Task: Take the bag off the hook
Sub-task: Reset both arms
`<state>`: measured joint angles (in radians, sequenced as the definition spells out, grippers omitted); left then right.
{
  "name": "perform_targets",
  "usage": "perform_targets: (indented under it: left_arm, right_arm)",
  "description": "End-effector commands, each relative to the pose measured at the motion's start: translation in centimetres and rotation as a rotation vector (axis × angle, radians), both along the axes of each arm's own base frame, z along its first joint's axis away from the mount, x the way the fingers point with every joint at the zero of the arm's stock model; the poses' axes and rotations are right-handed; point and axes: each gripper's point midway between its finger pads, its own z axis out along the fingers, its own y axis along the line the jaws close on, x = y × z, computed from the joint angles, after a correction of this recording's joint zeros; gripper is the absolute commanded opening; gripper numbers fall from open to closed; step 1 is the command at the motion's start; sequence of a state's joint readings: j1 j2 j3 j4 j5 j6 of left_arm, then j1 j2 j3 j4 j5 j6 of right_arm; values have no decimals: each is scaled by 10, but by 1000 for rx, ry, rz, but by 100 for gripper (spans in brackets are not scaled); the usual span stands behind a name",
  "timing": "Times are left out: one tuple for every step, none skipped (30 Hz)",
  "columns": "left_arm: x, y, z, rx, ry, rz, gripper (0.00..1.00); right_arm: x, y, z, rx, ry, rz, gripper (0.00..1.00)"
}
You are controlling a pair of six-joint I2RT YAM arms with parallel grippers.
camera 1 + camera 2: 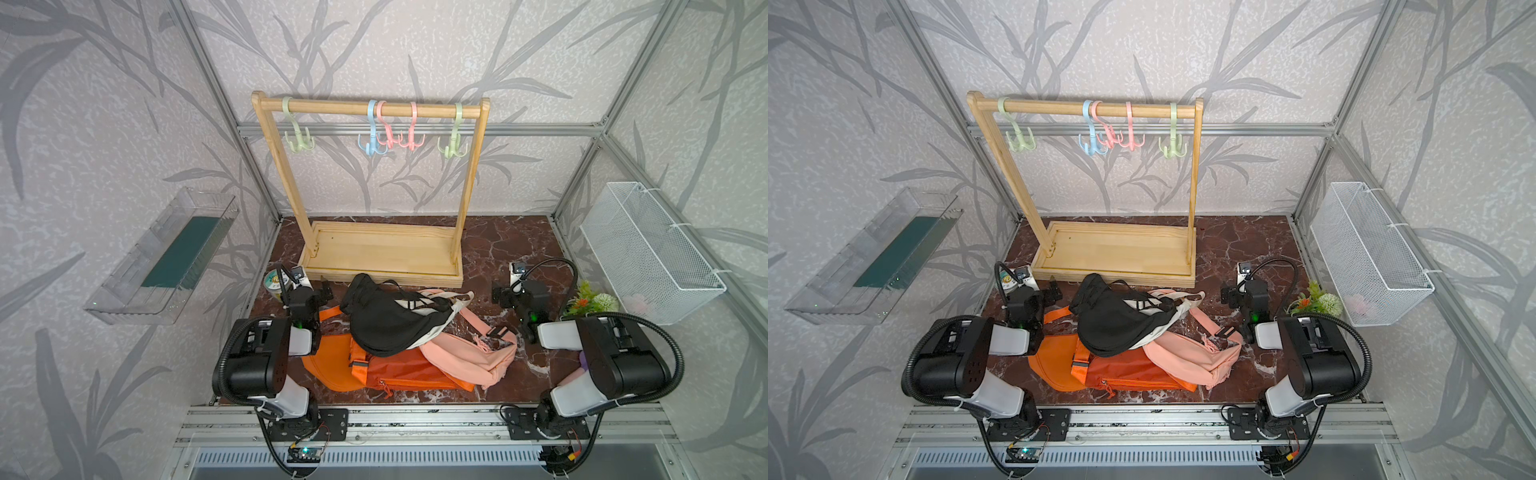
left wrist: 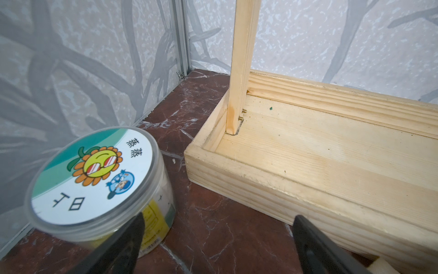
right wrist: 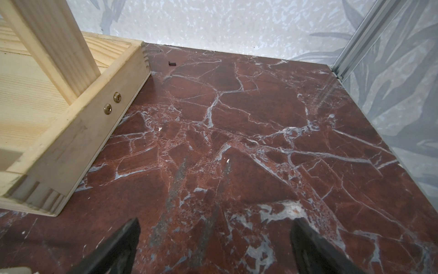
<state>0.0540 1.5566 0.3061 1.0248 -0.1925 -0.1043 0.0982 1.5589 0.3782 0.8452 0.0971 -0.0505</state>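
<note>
No bag hangs on a hook. Three bags lie heaped at the middle of the marble-patterned table [image 3: 260, 106]. A black bag [image 1: 386, 320] is on top, resting on an orange bag [image 1: 399, 372] at its 6 o'clock and a pink bag [image 1: 469, 353] at its 4 o'clock. At 12 o'clock from the heap stands a wooden rack [image 1: 374, 109]; its five pastel hooks [image 1: 372, 141] are all bare.

The left gripper [image 2: 218, 220] sits at 10 o'clock from the heap and the right gripper [image 3: 215, 223] at 2 o'clock. Both are low over the table, jaws spread wide, holding nothing.

The unhooking looks finished, so the step in hand seems to be resting clear. Doing that well likely means keeping the open jaws off the orange strap [image 1: 332, 312] beside the left arm, so nothing snags or drags.

Just beyond the left gripper, at 10 o'clock, stands a clear plastic can [image 2: 94, 175]. Its lid shows a cartoon sunflower in sunglasses and the Chinese characters "蒸蒸", plus two more, upside down here, that seem to read "日上". The print on its yellow side label is too blurred to read. No writing shows on the bags.
</note>
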Motion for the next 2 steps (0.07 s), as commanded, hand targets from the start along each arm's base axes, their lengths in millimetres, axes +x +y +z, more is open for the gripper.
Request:
perform_targets:
  left_arm:
    - [6,1,9,21,-25,5,99]
    - [7,-1,8,23,-21,-4,99]
  right_arm:
    - [7,0,17,6,-48,-10,99]
    - [7,0,17,5,-49,-7,99]
